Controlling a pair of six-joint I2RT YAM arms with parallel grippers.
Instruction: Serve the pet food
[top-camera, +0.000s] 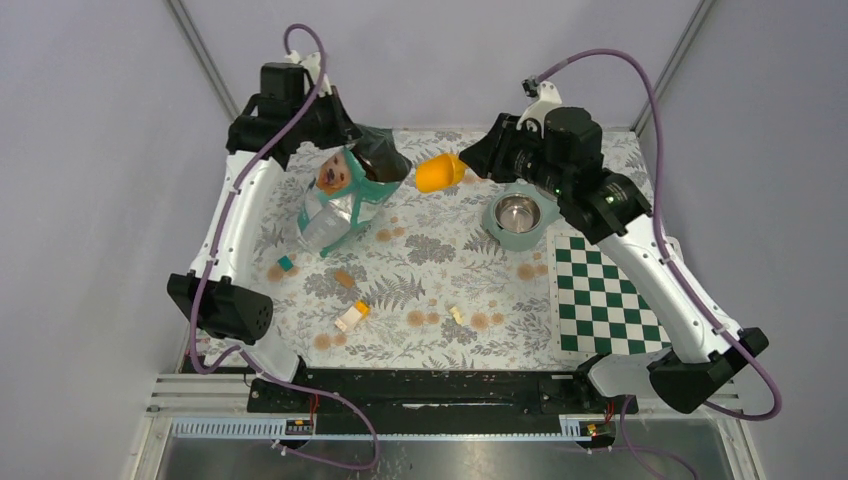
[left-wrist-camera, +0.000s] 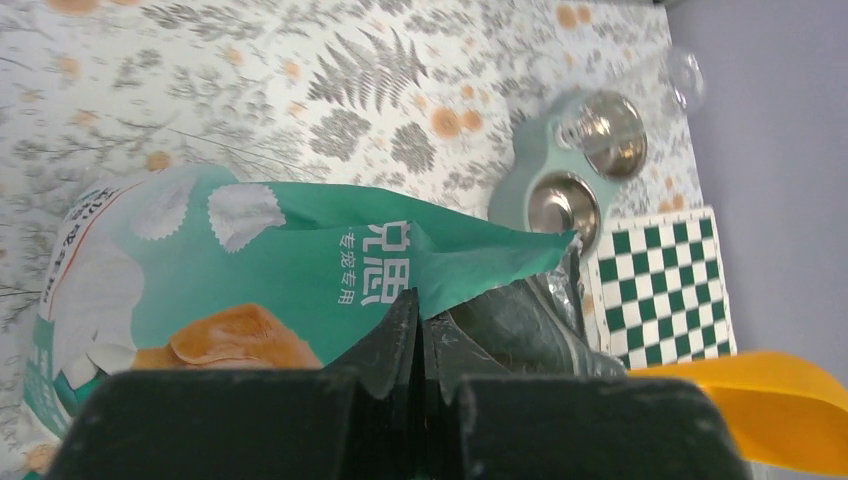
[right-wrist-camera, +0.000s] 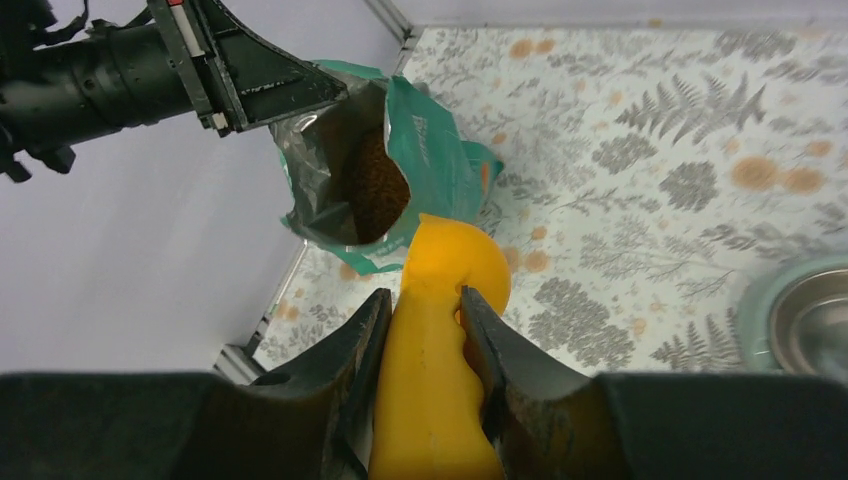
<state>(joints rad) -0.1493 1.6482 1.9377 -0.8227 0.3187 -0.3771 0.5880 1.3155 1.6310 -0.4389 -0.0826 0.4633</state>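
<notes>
The teal pet food bag (top-camera: 340, 205) with a golden retriever picture stands tilted at the back left, mouth open toward the right. My left gripper (top-camera: 368, 150) is shut on the bag's top rim (left-wrist-camera: 470, 255), jaws pinched on the foil edge (left-wrist-camera: 420, 312). Dark-brown kibble (right-wrist-camera: 378, 190) fills the open bag (right-wrist-camera: 430, 140). My right gripper (top-camera: 478, 160) is shut on the handle of an orange scoop (top-camera: 438, 172), whose head (right-wrist-camera: 455, 260) hovers just outside the bag's mouth; I cannot see into it. The teal bowl stand (top-camera: 497, 228) with empty steel bowls is below the right wrist.
A green-and-white checkered mat (top-camera: 605, 295) lies at the right. Small toy blocks lie on the floral cloth: white and yellow (top-camera: 351, 317), teal (top-camera: 286, 264), brown (top-camera: 344, 278), pale yellow (top-camera: 456, 314). The bowl stand (left-wrist-camera: 520, 190) and scoop (left-wrist-camera: 760, 400) show in the left wrist view.
</notes>
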